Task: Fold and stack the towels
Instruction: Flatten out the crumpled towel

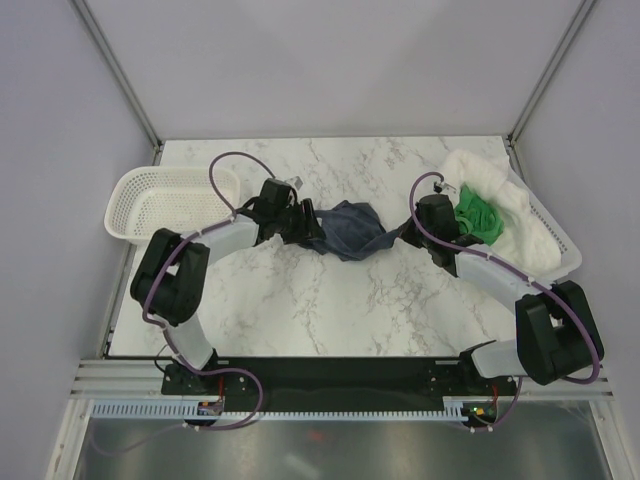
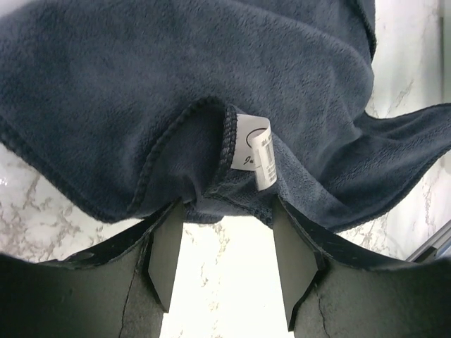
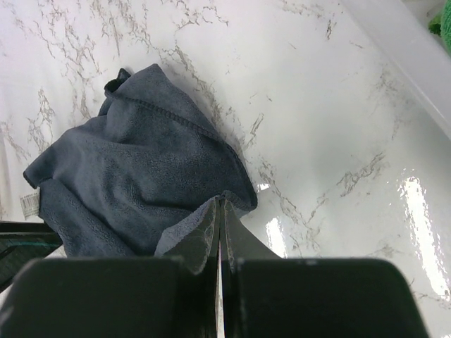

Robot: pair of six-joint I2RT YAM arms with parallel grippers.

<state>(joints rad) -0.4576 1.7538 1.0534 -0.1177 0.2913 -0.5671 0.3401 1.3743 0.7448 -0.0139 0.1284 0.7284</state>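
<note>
Nothing is folded yet. The navy towel lies crumpled at frame centre. The right gripper pinches its corner and the left gripper is spread at its hem. The green towel and white towel sit in the basket, upper right.

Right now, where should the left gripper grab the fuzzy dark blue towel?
Grip the dark navy terry towel by the stitched hem beside its white label, from the left. That hem bunches up right at the open left gripper; the right gripper pinches the opposite end.
</note>
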